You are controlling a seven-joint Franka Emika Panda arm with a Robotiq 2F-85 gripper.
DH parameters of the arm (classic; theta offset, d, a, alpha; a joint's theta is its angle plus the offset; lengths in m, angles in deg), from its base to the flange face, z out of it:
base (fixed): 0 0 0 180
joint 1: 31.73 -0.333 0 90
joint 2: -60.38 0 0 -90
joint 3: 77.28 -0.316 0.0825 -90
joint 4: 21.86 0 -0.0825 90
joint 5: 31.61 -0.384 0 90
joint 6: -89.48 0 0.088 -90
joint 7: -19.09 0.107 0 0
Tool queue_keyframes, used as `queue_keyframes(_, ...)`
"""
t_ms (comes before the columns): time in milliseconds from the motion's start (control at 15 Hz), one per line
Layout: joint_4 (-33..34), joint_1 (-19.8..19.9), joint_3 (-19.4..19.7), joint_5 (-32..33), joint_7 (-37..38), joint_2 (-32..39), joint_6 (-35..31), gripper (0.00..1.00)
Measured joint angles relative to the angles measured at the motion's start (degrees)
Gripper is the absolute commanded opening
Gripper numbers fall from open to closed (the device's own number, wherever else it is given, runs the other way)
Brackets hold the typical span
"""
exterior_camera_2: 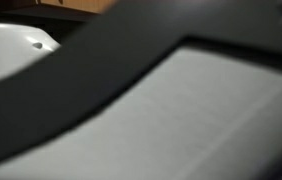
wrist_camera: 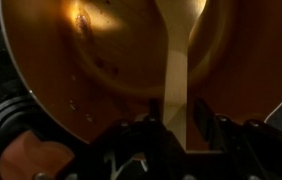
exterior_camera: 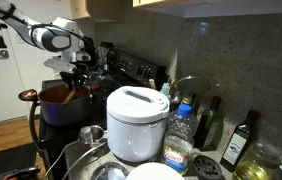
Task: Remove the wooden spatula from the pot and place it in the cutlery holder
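Note:
In the wrist view the wooden spatula (wrist_camera: 177, 70) lies in the pot (wrist_camera: 71, 60), blade on the orange-brown inside and handle running toward me. My gripper (wrist_camera: 178, 118) straddles the handle's end. One finger is against the wood and a narrow gap shows at the other, so it is open. In an exterior view the gripper (exterior_camera: 76, 68) hangs just over the dark pot (exterior_camera: 65, 104) on the stove. The spatula can be made out there. I cannot identify a cutlery holder for certain.
A white rice cooker (exterior_camera: 136, 120) stands beside the pot, with a small metal cup (exterior_camera: 91, 134) in front of it. Several bottles (exterior_camera: 239, 140) and a glass pot are further along the counter. An exterior view (exterior_camera_2: 141, 90) is blocked by a blurred dark band.

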Motion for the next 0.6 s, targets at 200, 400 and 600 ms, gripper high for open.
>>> queue_keyframes(200,-0.13,0.03,0.00,-0.01,0.00,0.02,0.16,0.96)
queue_keyframes(400,-0.27,0.03,-0.01,-0.02,0.00,0.03,0.21,1.00)
queue_keyframes(600,-0.49,0.03,-0.18,-0.03,0.00,0.11,0.21,1.00)
